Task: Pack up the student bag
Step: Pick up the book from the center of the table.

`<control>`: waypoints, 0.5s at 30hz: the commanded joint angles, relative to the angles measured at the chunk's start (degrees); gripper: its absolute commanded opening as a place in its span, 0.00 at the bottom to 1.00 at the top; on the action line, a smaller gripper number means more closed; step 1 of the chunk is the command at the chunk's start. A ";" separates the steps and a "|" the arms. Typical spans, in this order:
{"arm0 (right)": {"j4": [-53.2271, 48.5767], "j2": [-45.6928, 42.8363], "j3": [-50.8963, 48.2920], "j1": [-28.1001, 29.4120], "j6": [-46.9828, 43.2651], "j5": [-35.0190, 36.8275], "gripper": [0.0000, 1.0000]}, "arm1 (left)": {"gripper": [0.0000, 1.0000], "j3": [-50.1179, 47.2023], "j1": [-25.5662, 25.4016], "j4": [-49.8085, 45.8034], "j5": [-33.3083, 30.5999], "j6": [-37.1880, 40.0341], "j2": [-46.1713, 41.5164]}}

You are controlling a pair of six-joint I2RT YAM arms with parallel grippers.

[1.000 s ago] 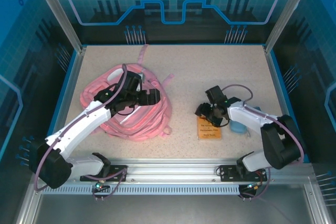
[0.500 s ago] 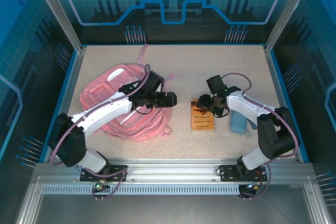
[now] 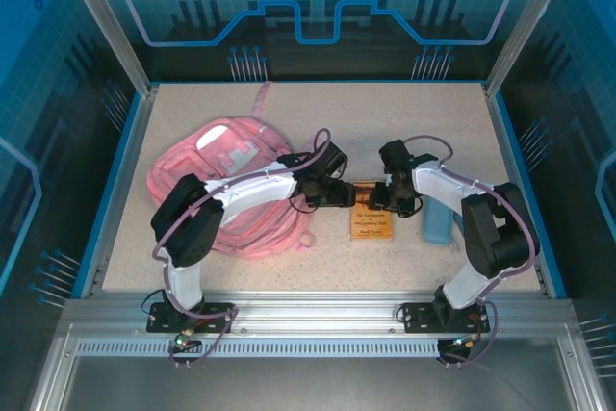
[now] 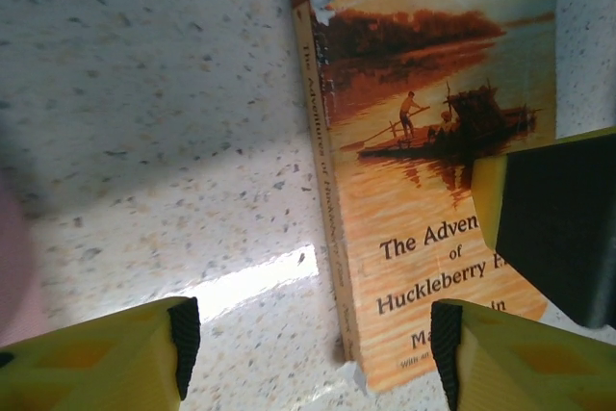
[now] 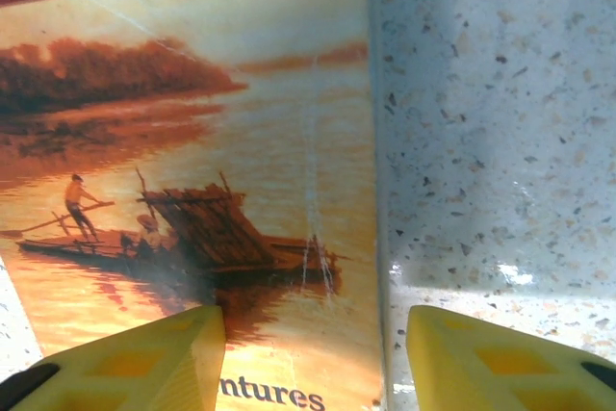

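From overhead, the student bag [image 3: 226,190] lies slumped on the left half of the table [image 3: 404,122], whitish patch up and one pink strap trailing toward the far edge. Both arms reach to an orange paperback [image 3: 371,218] just right of the table's middle. A blue cylinder [image 3: 438,221] lies just beside the book on its right, partly under the right forearm. Only the wrist cameras give the detail. The left one shows the cover [image 4: 433,170] with a raft on a river and the words "Huckleberry", and the left gripper [image 4: 308,334] spread wide, one yellow finger over bare table and the other over the cover. The right gripper [image 5: 313,353] is spread too, straddling the book's opposite long edge – one finger over the cover, one over the table. A second ago the left arm lay across the bag and hid its patch; half a second ago it had reached the bag's right side, and now it is at the book. The book itself has shifted farther from the near edge. From above the two grippers [image 3: 339,194] [image 3: 385,201] are dark clusters, their spread unreadable. In the left wrist view a dark, yellow-edged block covers the title's end; I cannot tell whether either gripper touches the book.
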 commanded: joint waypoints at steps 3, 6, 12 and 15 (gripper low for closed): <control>-1.55 1.43 1.27 0.00 -1.79 -1.65 0.50 | 0.65 4.77 -1.40 0.38 2.19 -1.94 5.77; -1.29 1.39 1.05 0.00 -1.90 -2.44 0.49 | 0.65 6.34 -1.98 0.05 2.03 -2.22 7.99; -1.33 0.49 1.12 0.00 -2.27 -4.47 0.46 | 0.61 9.36 -2.97 -2.03 0.40 -2.08 12.19; -1.83 -0.60 1.46 0.00 -2.43 -5.69 0.45 | 0.56 10.43 -3.42 -3.74 -1.07 -1.60 13.75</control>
